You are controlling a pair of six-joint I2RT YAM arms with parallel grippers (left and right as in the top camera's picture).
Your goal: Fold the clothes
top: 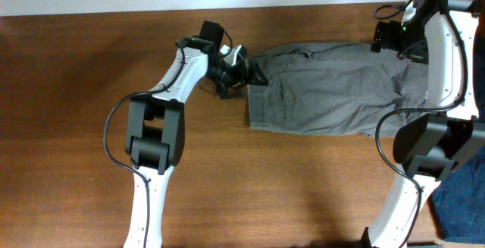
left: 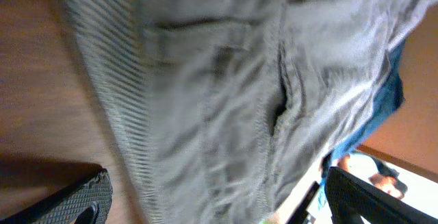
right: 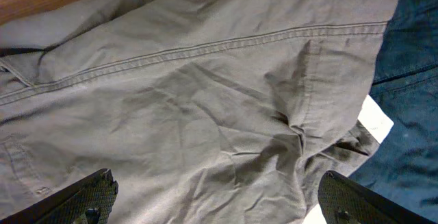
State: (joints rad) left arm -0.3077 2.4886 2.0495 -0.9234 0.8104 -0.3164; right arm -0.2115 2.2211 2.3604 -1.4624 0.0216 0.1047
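Grey clothes (top: 333, 89) — apparently against left tool (top: 250, 73)

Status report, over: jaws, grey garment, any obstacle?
Left jaws open at left edge of grey garment; right jaws open over its right end. Garment laid flat, folded over on itself. Navy cloth beside that end.

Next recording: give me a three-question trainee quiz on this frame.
1. True or false: the left gripper and right gripper both stand open.
2. In the overhead view, the left gripper is at: A) the grey garment's left edge; B) its right edge; C) off the table.
3. The cloth at the overhead view's bottom-right corner is dark ____.
Key: 1 true; 2 A; 3 blue.
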